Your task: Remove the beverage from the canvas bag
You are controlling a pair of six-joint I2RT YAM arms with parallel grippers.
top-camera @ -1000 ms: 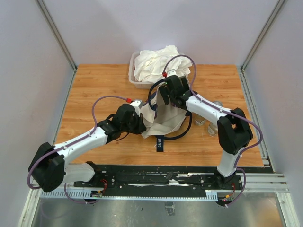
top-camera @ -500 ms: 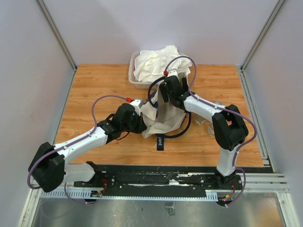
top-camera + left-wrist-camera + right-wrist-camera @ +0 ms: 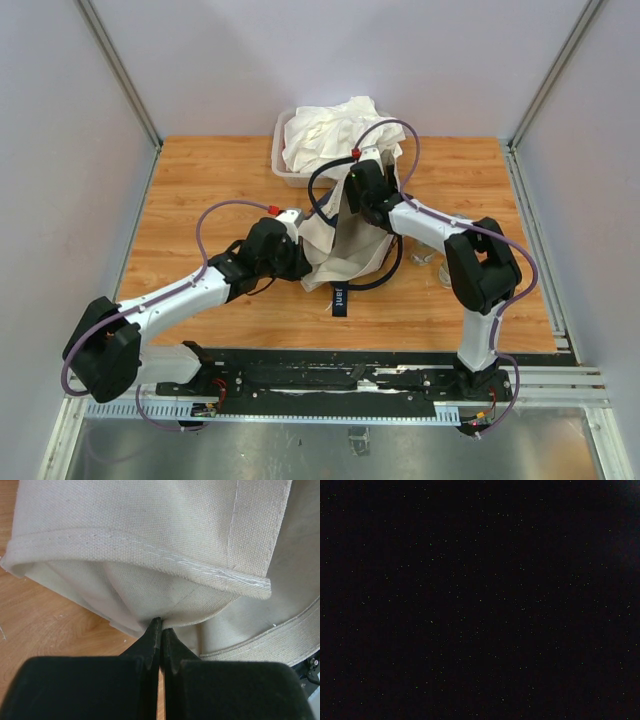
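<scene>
The left claw (image 3: 160,622) is pinching tight, closed all the way on a fold of the canvas bag (image 3: 345,250) at its near-left edge. The bag is lying slumped on the counter (image 3: 200,190), mouth open. The right arm (image 3: 365,188) is dipping into that mouth from the right side. The right claw is buried there and its wrist view is black, so I cannot tell its grip. The beverage is hiding from view.

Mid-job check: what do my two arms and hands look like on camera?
Both arms, left arm and right arm, have white tube links between chunky black joint housings. A thin purple cable loops along each, ending at a small red connector near the wrist. The left hand has flat black fingers; the right hand is hidden.
</scene>
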